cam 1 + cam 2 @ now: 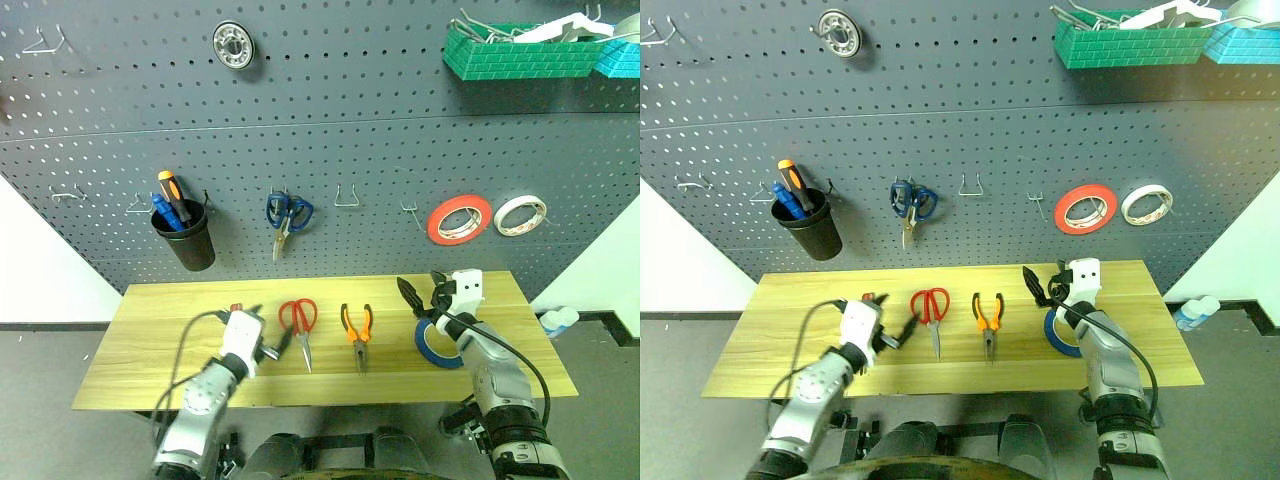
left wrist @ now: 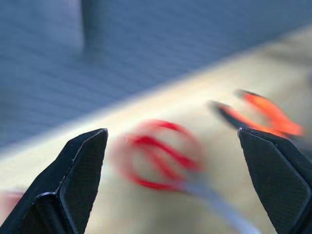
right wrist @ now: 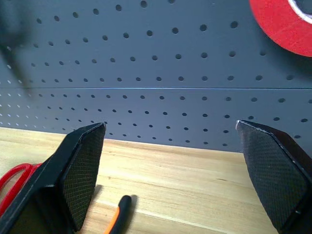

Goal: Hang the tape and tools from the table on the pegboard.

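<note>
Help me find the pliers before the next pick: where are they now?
In the left eye view the pliers lie flat on the table, between the red-handled scissors and the dark blue tape.

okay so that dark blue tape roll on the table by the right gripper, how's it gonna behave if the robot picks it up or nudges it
The dark blue tape roll lies flat on the table, so a nudge would probably slide it rather than roll it. Tipped onto its edge, a ring like this could roll off. It looks thin and hollow, so likely light and stiff enough for the open right gripper to pinch through the rim.
</note>
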`<action>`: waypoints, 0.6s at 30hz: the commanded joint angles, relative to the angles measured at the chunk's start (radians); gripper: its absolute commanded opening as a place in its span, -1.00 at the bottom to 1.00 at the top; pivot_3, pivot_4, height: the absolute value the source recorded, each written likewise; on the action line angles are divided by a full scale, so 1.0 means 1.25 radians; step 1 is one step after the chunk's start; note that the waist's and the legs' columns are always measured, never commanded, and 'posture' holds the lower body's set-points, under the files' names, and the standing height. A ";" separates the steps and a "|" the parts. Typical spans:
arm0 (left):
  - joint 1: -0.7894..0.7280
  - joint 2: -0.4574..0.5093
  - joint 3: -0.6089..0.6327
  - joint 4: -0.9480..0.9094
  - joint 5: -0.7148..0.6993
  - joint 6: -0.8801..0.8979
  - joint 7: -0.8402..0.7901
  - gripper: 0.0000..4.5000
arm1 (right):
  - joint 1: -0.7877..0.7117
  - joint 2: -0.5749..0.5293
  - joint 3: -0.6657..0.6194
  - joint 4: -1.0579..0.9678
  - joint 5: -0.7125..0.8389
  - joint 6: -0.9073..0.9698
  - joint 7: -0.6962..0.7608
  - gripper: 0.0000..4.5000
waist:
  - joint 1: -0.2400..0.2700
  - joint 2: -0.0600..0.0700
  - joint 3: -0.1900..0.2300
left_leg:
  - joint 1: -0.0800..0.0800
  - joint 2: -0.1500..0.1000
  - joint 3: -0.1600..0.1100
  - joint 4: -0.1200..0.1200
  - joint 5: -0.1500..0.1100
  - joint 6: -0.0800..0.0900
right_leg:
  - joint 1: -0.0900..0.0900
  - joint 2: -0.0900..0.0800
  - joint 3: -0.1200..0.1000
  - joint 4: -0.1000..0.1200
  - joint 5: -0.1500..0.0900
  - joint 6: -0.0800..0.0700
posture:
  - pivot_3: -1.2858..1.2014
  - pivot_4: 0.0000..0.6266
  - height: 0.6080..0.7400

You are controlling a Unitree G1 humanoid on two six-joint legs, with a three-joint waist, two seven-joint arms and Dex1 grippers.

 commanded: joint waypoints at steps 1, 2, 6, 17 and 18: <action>0.004 -0.019 -0.014 -0.028 -0.035 0.022 -0.036 0.99 | -0.021 0.007 0.000 -0.029 0.005 -0.008 -0.002 1.00 | 0.001 0.000 0.000 | 0.000 -0.001 0.000 0.000 0.000 0.001 | 0.000 0.000 0.000 -0.001 0.000 0.000 | -0.06 -1.00 0.94; 0.007 -0.025 -0.011 -0.032 -0.040 0.026 -0.033 0.99 | -0.022 0.007 0.000 -0.028 0.004 -0.009 -0.002 1.00 | 0.001 -0.001 0.000 | -0.001 -0.001 0.000 0.000 -0.001 0.001 | 0.000 0.000 0.000 -0.002 0.000 0.000 | -0.06 -1.00 0.94; 0.004 -0.033 0.021 -0.028 -0.070 0.045 -0.038 0.99 | -0.024 0.007 -0.001 -0.027 0.005 -0.009 -0.002 1.00 | 0.001 -0.001 0.000 | -0.001 -0.001 0.000 -0.001 -0.001 0.001 | 0.000 0.000 0.000 -0.004 0.001 0.001 | -0.06 -1.00 0.94; -0.024 -0.058 0.001 0.166 -0.061 0.023 -0.110 0.99 | -0.033 0.012 -0.002 -0.023 0.007 -0.009 -0.005 1.00 | 0.000 0.000 0.000 | 0.000 0.000 0.000 -0.002 -0.001 0.001 | 0.001 0.001 0.000 -0.005 0.001 0.000 | -0.06 -1.00 0.94; -0.017 -0.073 -0.013 0.166 -0.061 0.019 -0.121 0.99 | -0.033 0.012 -0.001 -0.023 0.008 -0.010 -0.004 1.00 | 0.001 0.000 0.000 | -0.001 0.000 0.000 -0.002 -0.001 0.001 | 0.001 0.001 0.000 -0.006 0.002 0.001 | -0.06 -1.00 0.94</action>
